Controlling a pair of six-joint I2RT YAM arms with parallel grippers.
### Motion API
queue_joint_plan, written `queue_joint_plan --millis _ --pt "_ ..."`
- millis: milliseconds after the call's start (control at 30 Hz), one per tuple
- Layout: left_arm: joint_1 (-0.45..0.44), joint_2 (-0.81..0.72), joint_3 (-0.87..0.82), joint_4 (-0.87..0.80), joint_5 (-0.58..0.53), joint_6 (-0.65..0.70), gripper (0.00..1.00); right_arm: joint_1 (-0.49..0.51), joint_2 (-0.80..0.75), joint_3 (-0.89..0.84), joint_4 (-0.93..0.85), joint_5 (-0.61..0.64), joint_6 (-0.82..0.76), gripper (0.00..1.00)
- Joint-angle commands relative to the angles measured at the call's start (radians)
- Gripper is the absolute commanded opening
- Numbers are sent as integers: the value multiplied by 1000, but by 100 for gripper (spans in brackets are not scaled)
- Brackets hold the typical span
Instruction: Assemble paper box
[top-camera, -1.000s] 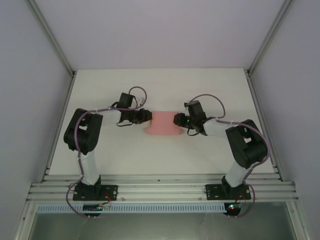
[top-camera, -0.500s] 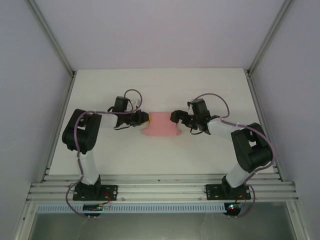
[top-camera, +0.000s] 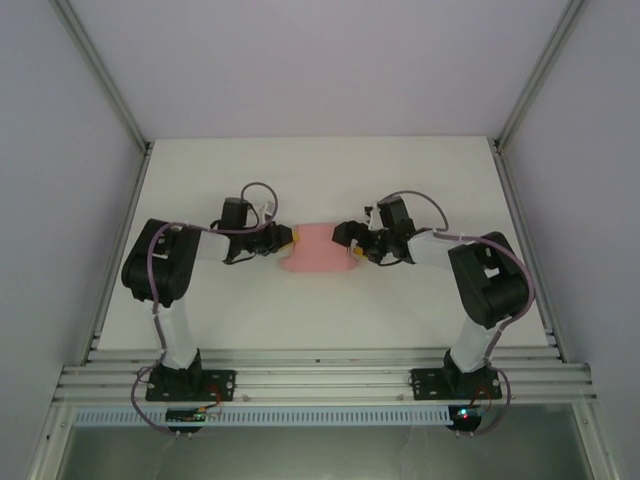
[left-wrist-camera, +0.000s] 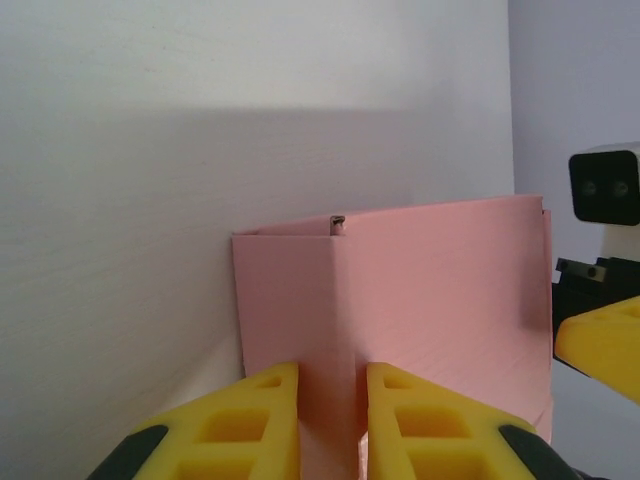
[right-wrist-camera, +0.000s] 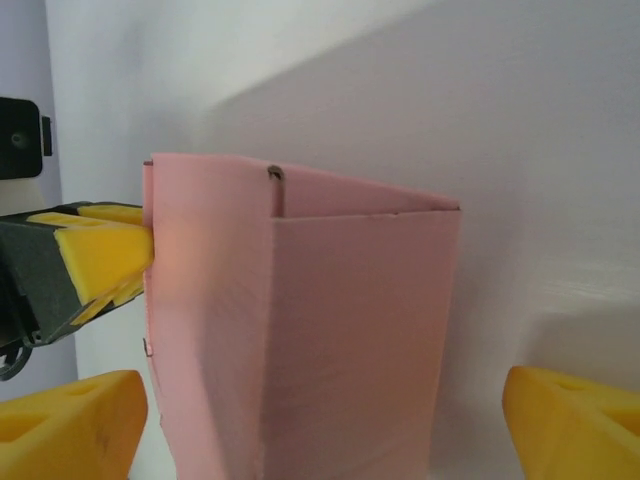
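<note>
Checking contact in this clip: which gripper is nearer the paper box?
Left. The left gripper is shut on a fold at the paper box's left end; the right gripper is open astride the right end, not gripping.

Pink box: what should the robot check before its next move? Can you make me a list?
1. Left hand gripping the paper box: ok, its yellow fingers pinch a folded edge.
2. Right hand open: ok, fingers spread wide.
3. Box between the right hand's fingers: ok, one finger on each side.
4. Walls folded up: ok, a creased corner shows.
5. Corner tab locked in: cannot tell, too small.
6. Hands not bumping each other: ok, the box sits between them.
</note>
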Motion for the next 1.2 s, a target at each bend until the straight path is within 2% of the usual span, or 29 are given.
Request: queue_joint_plan --millis 0,233,367,500,567,667,733,800,833,867,1000,1167 --pt "10 6 -23 26 5 0 18 -3 34 24 87 -72 93 88" --pt "11 4 -32 64 19 1 19 0 44 12 176 -90 153 67" --pt "12 -2 -27 67 43 -15 22 -5 38 -10 242 -103 193 61" --pt "11 -42 -33 87 50 -20 27 -8 22 -24 250 -96 204 50" --pt "10 -67 -22 49 39 0 29 -9 11 -27 245 -96 203 40" --pt "11 -108 -10 -1 24 33 39 -12 -11 -32 229 -89 202 38" --pt "12 -142 3 -51 2 67 51 -13 -29 -30 196 -76 196 38" --pt "10 -183 16 -104 -13 132 75 -23 -48 -29 156 -66 196 38" --pt "11 -206 22 -128 -22 162 90 -23 -56 -24 128 -64 202 38" --pt "10 -237 31 -162 -32 211 100 -28 -64 -20 98 -63 210 37" --pt "-27 -359 63 -320 -126 434 100 -57 -84 26 -64 -95 245 36" --pt "-192 -497 89 -521 -410 820 100 -89 -116 155 -400 -109 129 35"
